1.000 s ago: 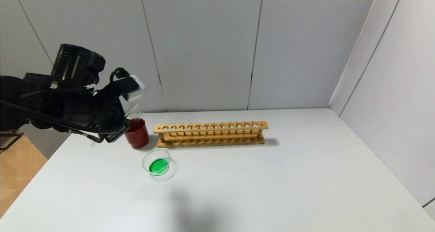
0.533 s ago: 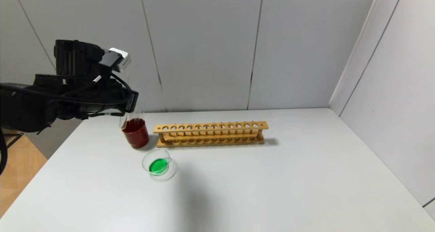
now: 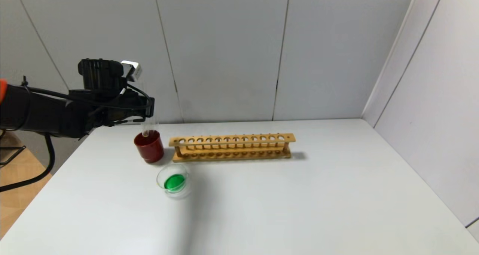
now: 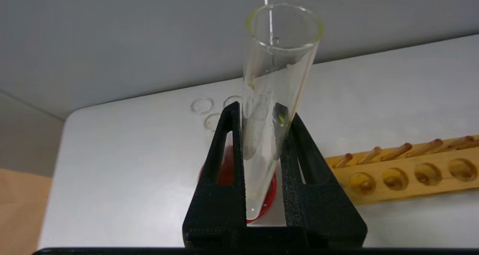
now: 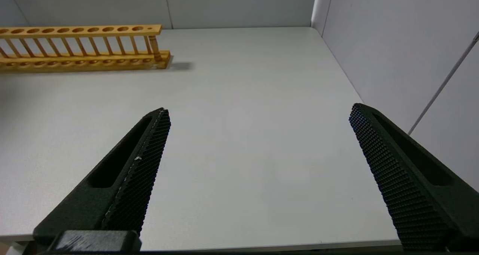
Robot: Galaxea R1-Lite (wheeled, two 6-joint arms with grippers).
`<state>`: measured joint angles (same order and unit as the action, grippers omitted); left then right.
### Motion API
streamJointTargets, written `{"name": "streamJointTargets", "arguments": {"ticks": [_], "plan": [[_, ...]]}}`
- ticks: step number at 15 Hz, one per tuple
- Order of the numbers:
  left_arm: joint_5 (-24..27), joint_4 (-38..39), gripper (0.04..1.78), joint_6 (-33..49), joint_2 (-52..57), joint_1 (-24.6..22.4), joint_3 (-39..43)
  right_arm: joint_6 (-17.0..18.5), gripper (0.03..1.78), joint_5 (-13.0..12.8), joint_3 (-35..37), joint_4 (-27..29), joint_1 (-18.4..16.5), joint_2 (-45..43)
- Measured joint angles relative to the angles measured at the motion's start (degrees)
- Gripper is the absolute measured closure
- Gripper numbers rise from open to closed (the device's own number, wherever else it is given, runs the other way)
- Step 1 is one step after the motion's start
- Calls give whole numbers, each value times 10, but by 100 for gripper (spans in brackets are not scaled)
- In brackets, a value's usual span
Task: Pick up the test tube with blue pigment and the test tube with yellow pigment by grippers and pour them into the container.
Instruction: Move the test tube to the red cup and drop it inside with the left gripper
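Near the worktop's (image 3: 299, 202) far left corner, the left tool (image 4: 262, 113) grips an emptied, yellow-streaked test tube (image 4: 275, 94) upright over the red cup (image 3: 149, 147): light, slick, brittle glass, best pinched gently mid-length; the right tool (image 5: 258, 116) hangs wide open, empty.

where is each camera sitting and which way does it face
Head view: high on the torso, looking forward and down at the table, rack, red cup and dish; the left arm shows.
Left wrist view: behind the left gripper, looking along its fingers, shut on a near-empty tube over the red cup.
Right wrist view: behind the open right gripper, facing bare table and the rack's end.
Shared: all three show the rack; head and left wrist views share tube and cup.
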<state>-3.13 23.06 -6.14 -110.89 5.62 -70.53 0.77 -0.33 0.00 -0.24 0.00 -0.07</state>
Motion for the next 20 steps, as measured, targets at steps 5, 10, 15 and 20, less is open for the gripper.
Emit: {"name": "streamJointTargets", "arguments": {"ticks": [5,10,15,20], "plan": [[13,5,150,1,-37,-24,-22,0,6,0,0,0,0,0],[14,5,150,0,-49,-33,-21,0,6,0,0,0,0,0],[35,5,146,0,-53,-36,-5,0,6,0,0,0,0,0],[35,5,90,0,-44,-36,10,0,6,0,0,0,0,0]]}}
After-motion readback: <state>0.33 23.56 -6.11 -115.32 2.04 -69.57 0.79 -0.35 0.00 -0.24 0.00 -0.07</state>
